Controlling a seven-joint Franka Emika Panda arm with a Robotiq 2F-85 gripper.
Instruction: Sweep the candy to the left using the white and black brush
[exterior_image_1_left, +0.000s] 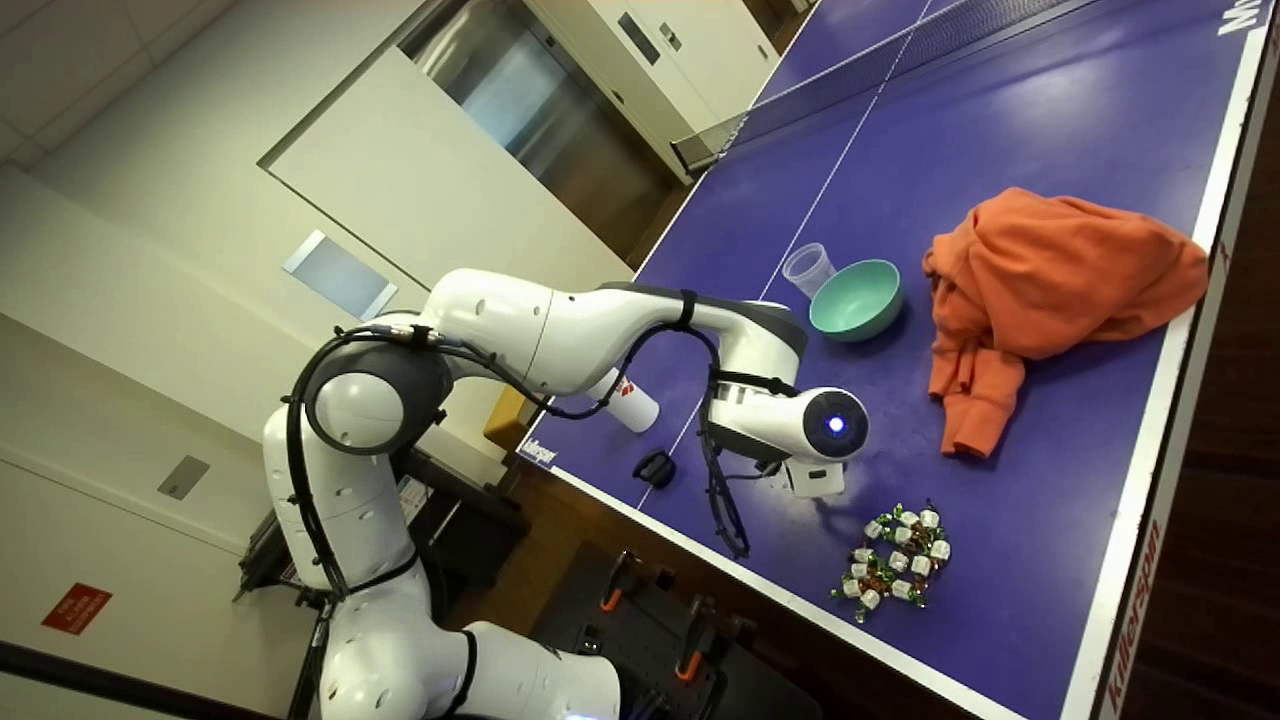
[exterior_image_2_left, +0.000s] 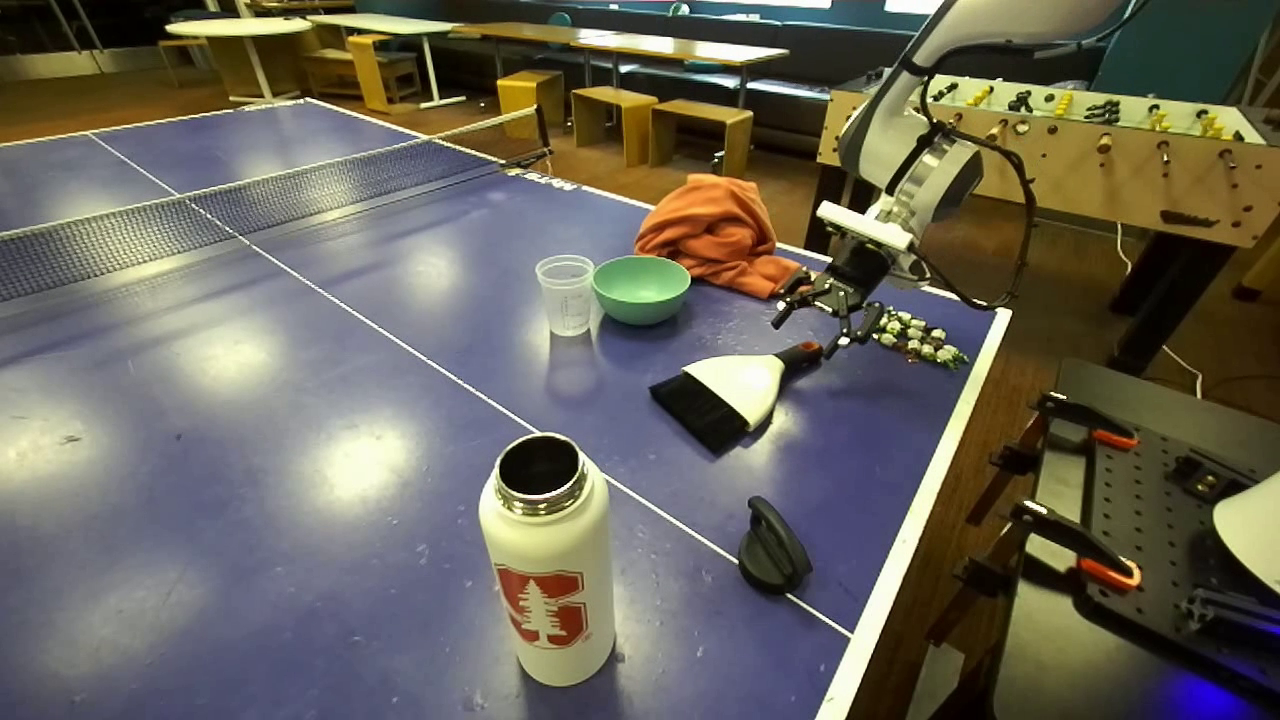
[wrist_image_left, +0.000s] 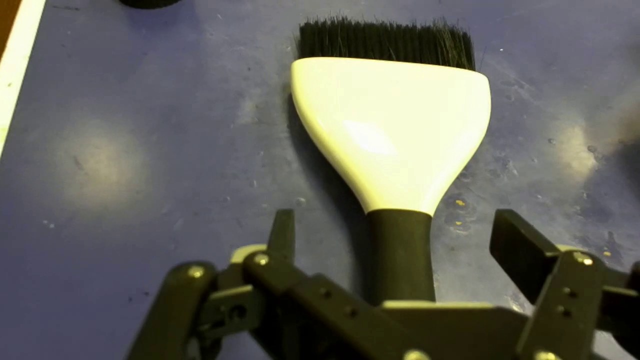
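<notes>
— How do the jaws stand?
— Spread wide. They hang over the white and black brush (wrist_image_left: 392, 145), one to each side of its black handle (wrist_image_left: 401, 255), with a gap both ways in the wrist view. Nothing is held.
— Why there?
— The handle is the brush's narrow part, and it looks like the surest place to pinch; the white body (wrist_image_left: 395, 120) flares too broad, I'd judge, for a good grip. Lined up crosswise like this, the jaws should only need to settle lower and close.
— And the candy (exterior_image_2_left: 912, 344)?
— In a loose cluster on the worktop (exterior_image_2_left: 850, 450), near the brush, off its handle end. The bristles (exterior_image_2_left: 700, 412) face the opposite way.
— So the brush is the wrong way round for sweeping?
— Seems so. My guess is it has to be picked up, carried over and turned before the bristles can push anything left.
— Anything to mind?
— The teal bowl (exterior_image_2_left: 642, 295) sits to one side of the brush, the clear cup (exterior_image_2_left: 568, 300) on that same side, a black lid (exterior_image_2_left: 773, 550) on the opposite side. A low, wide swing could knock the bowl, so lifting first seems wise.
</notes>
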